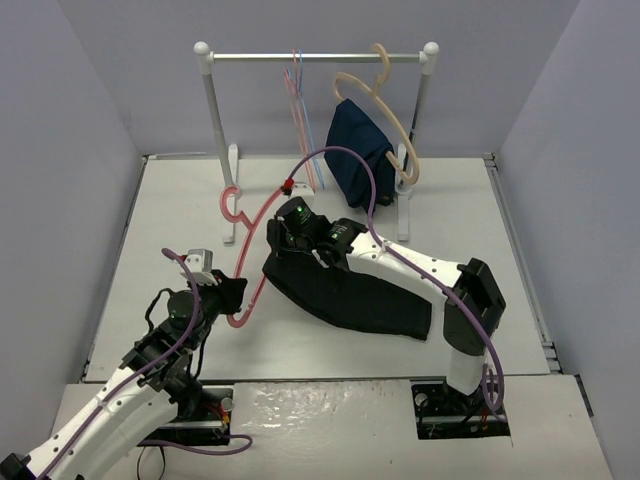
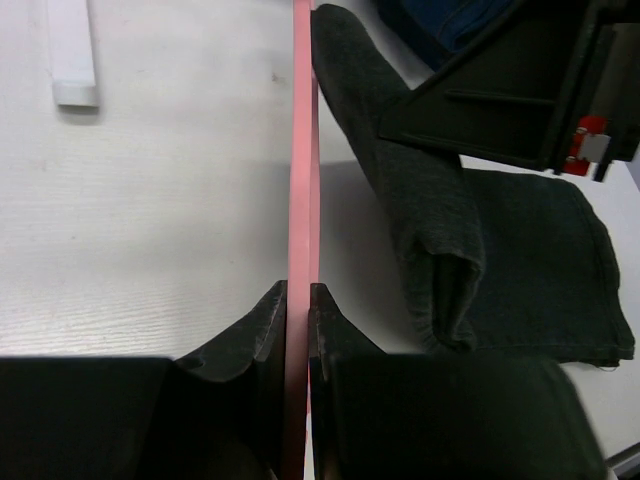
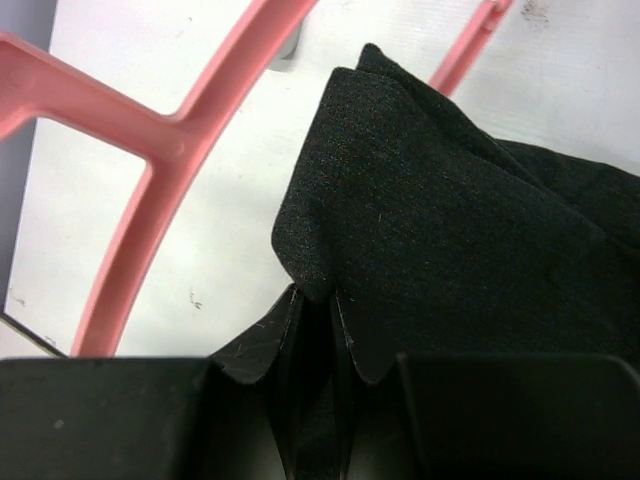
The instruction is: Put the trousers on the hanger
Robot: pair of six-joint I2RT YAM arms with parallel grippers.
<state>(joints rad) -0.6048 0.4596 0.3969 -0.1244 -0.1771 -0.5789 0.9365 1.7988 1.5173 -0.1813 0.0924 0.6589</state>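
- Left gripper [image 2: 297, 295] clamped on the hanger [image 2: 303, 150], fingers tight on either side of its thin pink bar; the hook end points toward the rail [image 1: 320, 57]
- Right gripper [image 3: 315, 300] pinched shut on a folded corner of the trousers [image 3: 450, 220], just beside the hanger's bar
- Trousers lie folded on the table [image 1: 180, 220], right of the hanger, stretching away under the right arm
- Navy garment [image 1: 358, 150] hangs on a tan hanger [image 1: 385, 100] on the rail

trousers [image 1: 350, 295]: plain black | hanger [image 2: 302, 180]: salmon-pink | garment [image 1: 358, 150]: navy | thick hanger [image 1: 385, 100]: tan | table [image 1: 180, 220]: white
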